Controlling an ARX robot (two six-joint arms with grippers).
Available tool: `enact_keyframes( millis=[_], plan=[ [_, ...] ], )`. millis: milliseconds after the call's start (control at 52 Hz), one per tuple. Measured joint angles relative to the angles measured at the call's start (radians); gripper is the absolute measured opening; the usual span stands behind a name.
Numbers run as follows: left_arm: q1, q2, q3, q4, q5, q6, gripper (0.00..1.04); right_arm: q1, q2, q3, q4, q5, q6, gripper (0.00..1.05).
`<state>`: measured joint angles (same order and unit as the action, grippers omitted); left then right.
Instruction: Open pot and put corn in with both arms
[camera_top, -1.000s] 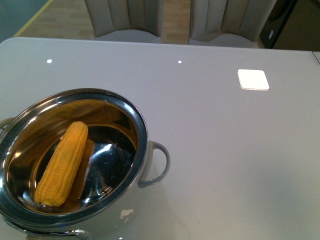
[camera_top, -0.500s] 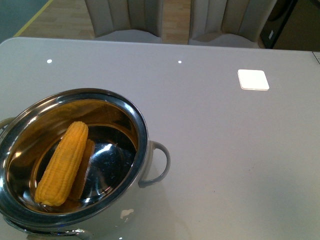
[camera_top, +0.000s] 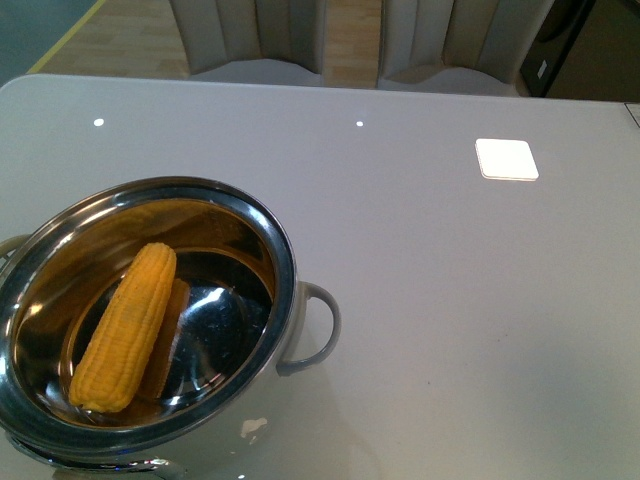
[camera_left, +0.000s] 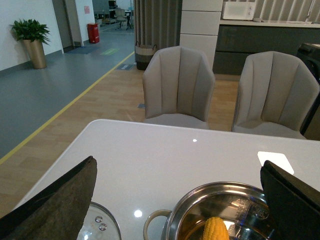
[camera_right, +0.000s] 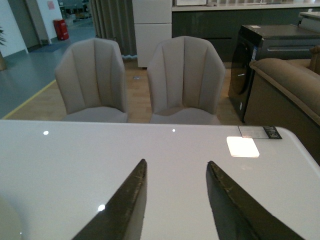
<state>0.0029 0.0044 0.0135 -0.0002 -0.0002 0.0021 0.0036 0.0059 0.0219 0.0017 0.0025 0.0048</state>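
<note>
The corn (camera_top: 126, 328) lies inside the open pot (camera_top: 283, 262) at the near left of the white desk (camera_top: 450, 300), its tapered tip pointing far. The left gripper (camera_left: 180, 200) has its fingers (camera_left: 60, 202) spread wide, holding nothing. The right gripper (camera_right: 175, 205) is partly open, also empty.

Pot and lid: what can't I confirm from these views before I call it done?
- Pot: left rim and left handle cut off by the front view's edge.
- Corn: left wrist view shows only its tip; frame edge cuts the rest.
- Lid: only an edge shows, behind a left gripper finger.
- Arms: absent from front view.
</note>
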Motion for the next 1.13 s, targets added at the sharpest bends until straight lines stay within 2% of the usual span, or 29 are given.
enact_keyframes(
  millis=[154, 269, 1135],
  plan=[
    [0.0, 0.0, 0.0, 0.0, 0.0, 0.0, 0.98, 0.0, 0.0, 0.0, 0.0, 0.0, 0.0, 0.75],
    [0.0, 0.0, 0.0, 0.0, 0.0, 0.0, 0.98, 0.0, 0.0, 0.0, 0.0, 0.0, 0.0, 0.96],
    [0.0, 0.0, 0.0, 0.0, 0.0, 0.0, 0.98, 0.0, 0.0, 0.0, 0.0, 0.0, 0.0, 0.96]
  ],
)
